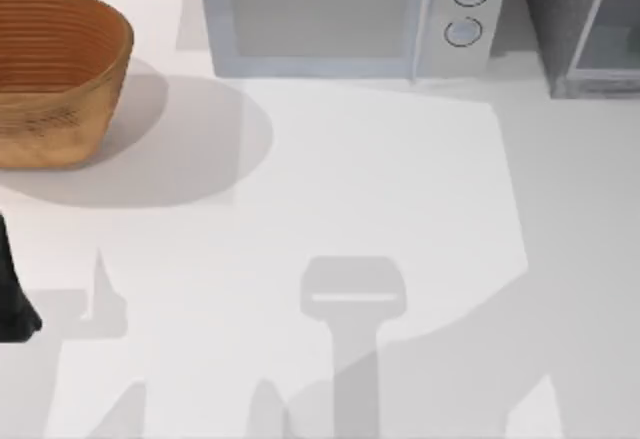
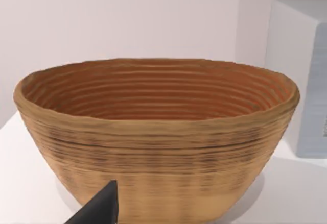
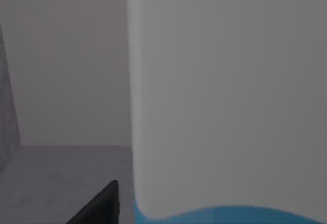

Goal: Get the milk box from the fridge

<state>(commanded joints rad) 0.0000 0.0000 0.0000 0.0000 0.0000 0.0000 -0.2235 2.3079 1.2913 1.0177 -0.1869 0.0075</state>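
Observation:
The milk box (image 3: pixel 230 91) looms very close in the right wrist view, a broad white face with a blue band along its lower edge. Grey walls and a grey floor (image 3: pixel 61 173) surround it. A dark part of my right gripper (image 3: pixel 99 206) juts in just beside the box. The fridge (image 1: pixel 560 19), dark grey with a pale silver-framed panel (image 1: pixel 610 39), stands at the table's far right corner in the top view. My left arm (image 1: pixel 12 299) is parked at the table's left edge, and a dark part of its gripper (image 2: pixel 97 211) points at the basket.
A woven brown basket (image 1: pixel 50 74) sits at the far left of the table, seen close up as the basket (image 2: pixel 153 132) in the left wrist view. A light blue-grey microwave (image 1: pixel 340 14) with two round dials stands at the back centre, left of the fridge.

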